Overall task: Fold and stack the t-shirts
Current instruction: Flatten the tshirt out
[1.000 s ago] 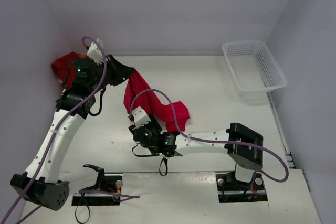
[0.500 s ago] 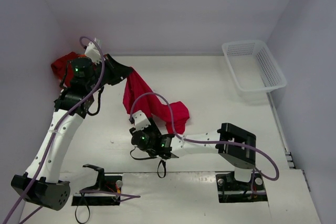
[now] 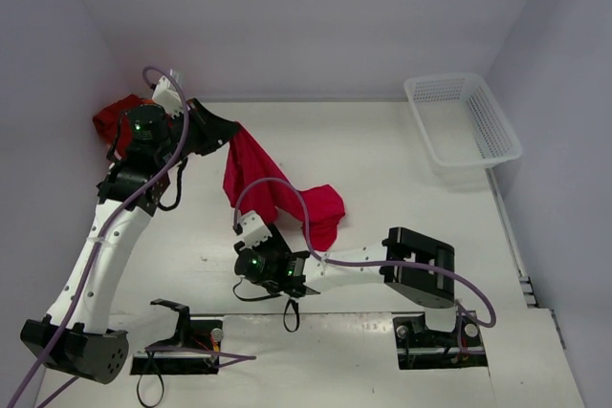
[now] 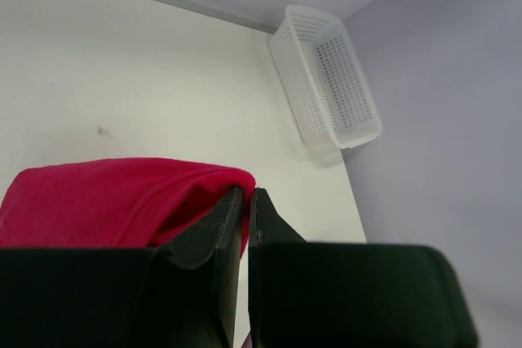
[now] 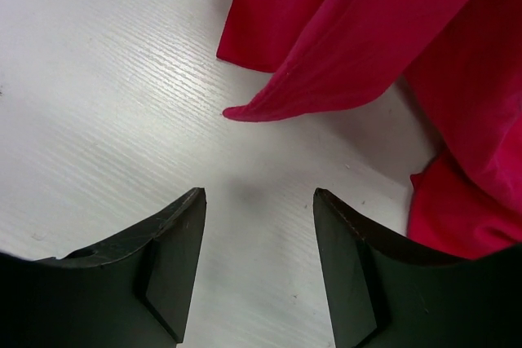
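Over table's (image 3: pixel 402 169) left, L gripper (image 4: pixel 247 195) is clamping shirt (image 3: pixel 277 190) up for spreading; R gripper (image 5: pixel 259 201), jaws apart, is hovering, needs corner (image 5: pixel 234 112) next.

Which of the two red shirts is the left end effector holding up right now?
The brighter shirt, pinched in the left end effector and trailing down onto the table. The darker shirt lies bunched at the far left corner.

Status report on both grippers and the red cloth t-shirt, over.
Left gripper shut on red cloth t-shirt, one end raised off white table. Right gripper open, low beside its draped corner. Second red cloth heap far left; nothing blocking.
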`<state>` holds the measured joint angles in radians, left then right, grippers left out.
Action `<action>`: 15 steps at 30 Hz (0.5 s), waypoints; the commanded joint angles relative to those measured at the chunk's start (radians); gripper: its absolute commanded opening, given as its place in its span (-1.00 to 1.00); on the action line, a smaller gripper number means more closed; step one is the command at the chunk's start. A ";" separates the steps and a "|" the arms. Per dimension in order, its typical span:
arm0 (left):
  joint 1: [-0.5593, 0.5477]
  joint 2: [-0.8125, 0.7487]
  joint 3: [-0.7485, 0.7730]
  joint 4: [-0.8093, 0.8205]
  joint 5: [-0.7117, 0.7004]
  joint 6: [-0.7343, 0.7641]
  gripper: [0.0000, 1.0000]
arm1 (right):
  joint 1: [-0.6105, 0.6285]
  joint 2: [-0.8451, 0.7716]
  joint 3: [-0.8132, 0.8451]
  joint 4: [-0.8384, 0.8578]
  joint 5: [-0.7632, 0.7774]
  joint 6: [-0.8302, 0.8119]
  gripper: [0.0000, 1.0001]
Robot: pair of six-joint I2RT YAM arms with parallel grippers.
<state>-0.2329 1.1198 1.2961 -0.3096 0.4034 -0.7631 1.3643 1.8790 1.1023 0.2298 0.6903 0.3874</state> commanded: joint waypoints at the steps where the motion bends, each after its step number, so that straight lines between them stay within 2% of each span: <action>1: 0.010 -0.040 0.017 0.093 0.020 0.002 -1.00 | 0.010 -0.001 0.044 0.026 0.067 0.036 0.04; 15: 0.024 -0.048 0.000 0.101 0.032 -0.001 -1.00 | 0.019 0.051 0.110 0.057 0.103 -0.045 -0.04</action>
<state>-0.2199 1.1072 1.2789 -0.3019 0.4187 -0.7631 1.3762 1.9396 1.1584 0.2329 0.7227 0.3656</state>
